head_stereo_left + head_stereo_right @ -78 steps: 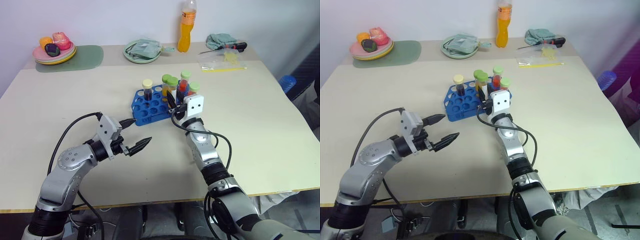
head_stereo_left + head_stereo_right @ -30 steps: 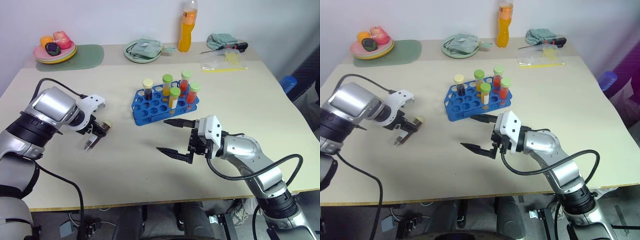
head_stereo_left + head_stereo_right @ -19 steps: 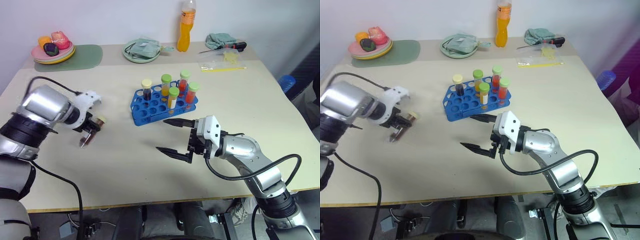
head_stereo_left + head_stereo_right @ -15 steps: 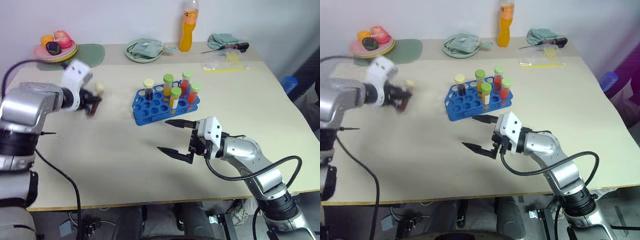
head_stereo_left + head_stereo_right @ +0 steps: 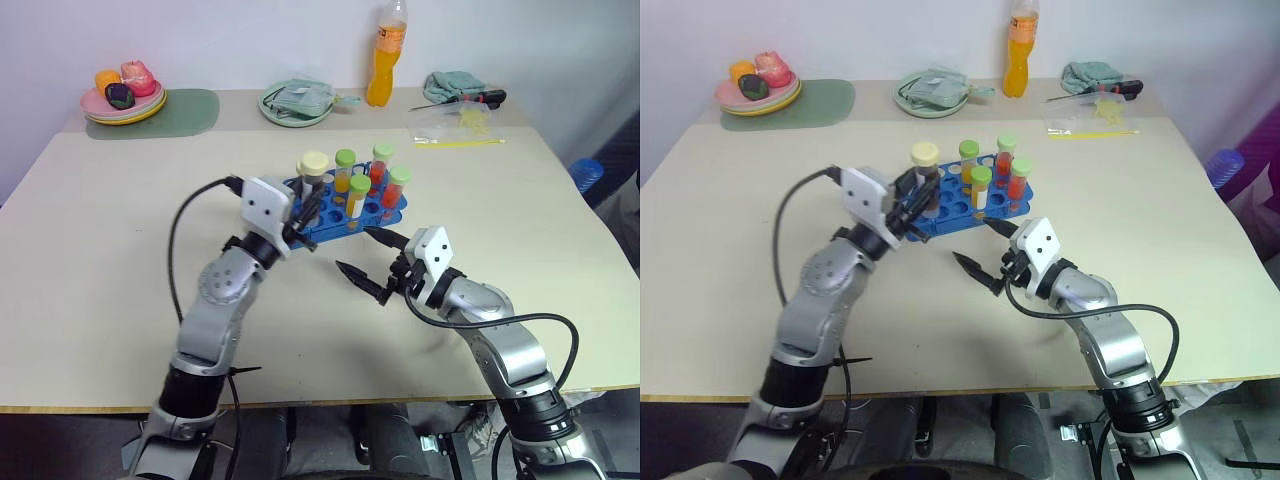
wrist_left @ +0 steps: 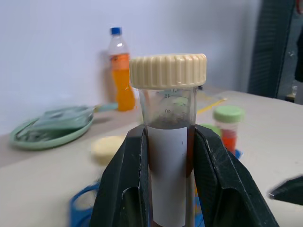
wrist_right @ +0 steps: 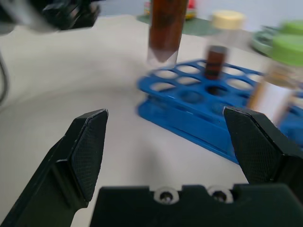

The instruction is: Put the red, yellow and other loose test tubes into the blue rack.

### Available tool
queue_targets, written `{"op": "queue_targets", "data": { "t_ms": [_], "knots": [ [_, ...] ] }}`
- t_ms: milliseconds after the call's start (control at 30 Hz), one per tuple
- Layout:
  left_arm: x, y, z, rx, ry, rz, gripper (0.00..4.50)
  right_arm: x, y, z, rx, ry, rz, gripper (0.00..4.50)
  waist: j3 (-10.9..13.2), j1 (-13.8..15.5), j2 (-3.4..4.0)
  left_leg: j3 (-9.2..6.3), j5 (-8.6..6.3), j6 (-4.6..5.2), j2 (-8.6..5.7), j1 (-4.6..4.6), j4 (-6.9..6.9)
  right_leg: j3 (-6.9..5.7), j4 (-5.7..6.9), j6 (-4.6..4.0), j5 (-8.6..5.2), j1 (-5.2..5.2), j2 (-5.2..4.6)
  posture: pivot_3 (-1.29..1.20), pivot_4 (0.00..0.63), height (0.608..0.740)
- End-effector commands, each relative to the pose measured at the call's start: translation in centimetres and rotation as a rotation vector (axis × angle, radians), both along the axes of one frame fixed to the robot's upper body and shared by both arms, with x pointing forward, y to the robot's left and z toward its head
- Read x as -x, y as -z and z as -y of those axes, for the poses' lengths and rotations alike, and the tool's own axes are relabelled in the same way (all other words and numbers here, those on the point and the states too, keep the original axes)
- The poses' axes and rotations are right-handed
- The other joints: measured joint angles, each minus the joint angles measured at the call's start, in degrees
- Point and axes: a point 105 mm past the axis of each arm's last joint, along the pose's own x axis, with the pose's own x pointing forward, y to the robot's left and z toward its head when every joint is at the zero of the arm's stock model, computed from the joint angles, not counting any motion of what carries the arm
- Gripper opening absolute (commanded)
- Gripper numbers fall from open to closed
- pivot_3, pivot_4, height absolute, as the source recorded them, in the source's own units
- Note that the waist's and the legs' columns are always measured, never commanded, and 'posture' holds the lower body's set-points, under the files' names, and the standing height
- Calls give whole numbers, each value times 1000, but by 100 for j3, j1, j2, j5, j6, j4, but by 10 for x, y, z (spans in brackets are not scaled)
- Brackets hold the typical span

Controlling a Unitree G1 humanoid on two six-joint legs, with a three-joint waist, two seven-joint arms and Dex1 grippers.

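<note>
left tool (image 5: 297,213) pinching brown tube (image 6: 169,142) upright over blue rack (image 5: 940,215) left end | right tool (image 5: 362,258) spread, empty, near rack | risk, we judge: tube tip misses hole, catches plate, tips racked tubes (image 5: 375,185)

Along your table's (image 5: 90,260) far edge you have a pink plate (image 5: 123,108) of toy food on a green mat (image 5: 190,110), a green plate (image 5: 297,104), an orange drink bottle (image 5: 382,62), a teal cloth (image 5: 452,82), a screwdriver (image 5: 478,97) and a clear bag (image 5: 455,125).
</note>
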Motion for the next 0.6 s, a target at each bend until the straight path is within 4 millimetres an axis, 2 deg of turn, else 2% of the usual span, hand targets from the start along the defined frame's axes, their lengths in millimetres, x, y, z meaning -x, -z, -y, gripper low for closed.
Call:
{"op": "queue_targets", "data": {
  "t_ms": [33,333,600],
  "knots": [
    [-1,-7,3,4,-20,81,731,2,-11,5,-7,10,55,4315,0,-11,0,0,0,0,0,0,-1,0,0,0,0,0,1,0,150,740],
    [-21,3,-9,47,-64,53,731,3,-8,10,-3,37,51,4315,0,9,0,-3,0,1,0,0,1,-2,1,2,1,0,1,0,150,740],
    [-31,11,-2,52,-27,40,731,4,-7,8,-5,36,50,4315,0,3,0,-4,0,1,-1,0,1,-3,1,4,2,1,2,0,150,740]
  ]
}}
